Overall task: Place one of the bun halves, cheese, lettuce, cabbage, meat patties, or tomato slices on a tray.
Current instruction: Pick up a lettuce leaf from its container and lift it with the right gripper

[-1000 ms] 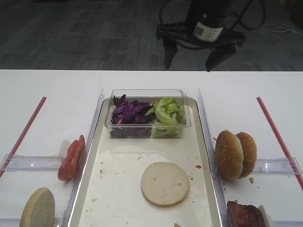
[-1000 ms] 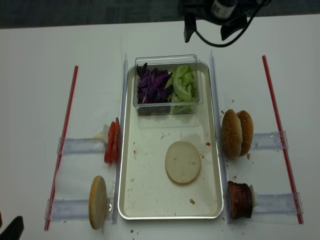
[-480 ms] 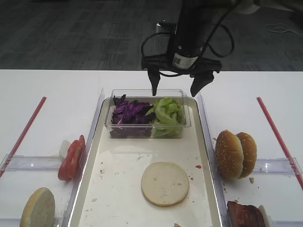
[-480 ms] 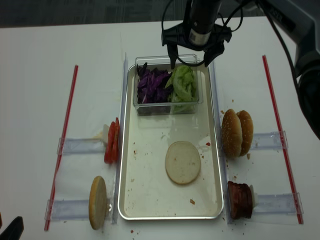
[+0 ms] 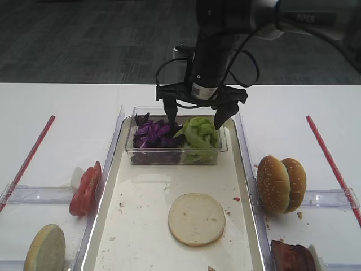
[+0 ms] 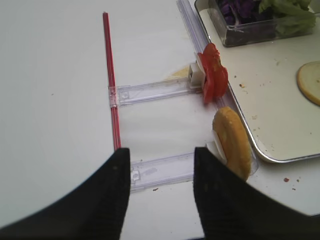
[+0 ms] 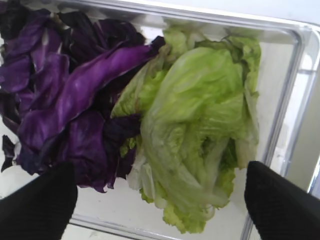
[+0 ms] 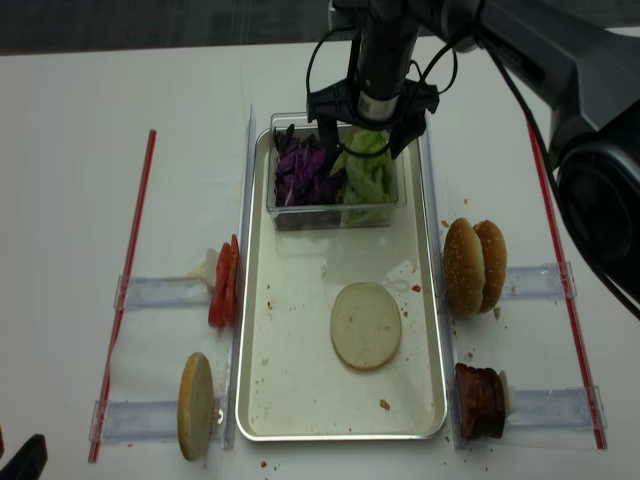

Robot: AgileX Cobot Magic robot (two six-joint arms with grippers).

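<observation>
Far left of the surface [image 5: 62,101]: tomato slices [image 5: 84,189] and a bun half [image 5: 45,248] stand on edge in clear slotted holders, likely so a gripper can pinch them from above. Left gripper [image 6: 160,192] hovers over that side, fingers parted, holding nothing.

Centre: the tray [image 5: 110,226] carries one flat pale bun half [image 5: 197,218], lying down, apparently the base of the stack. At the tray's far end a clear tub [image 5: 175,156] keeps the loose leaves together: purple cabbage [image 5: 153,135] left, green lettuce [image 5: 198,132] right, touching at the middle.

Right gripper [image 5: 194,119] hangs over the tub, jaws spread wide, straddling the lettuce and the cabbage's inner edge; nothing held. Wrist view puts lettuce [image 7: 200,125] between the fingertips, so lettuce looks like the pick.

Right: sesame bun halves [image 5: 281,183] and meat patties [image 5: 292,257], also upright in holders.
</observation>
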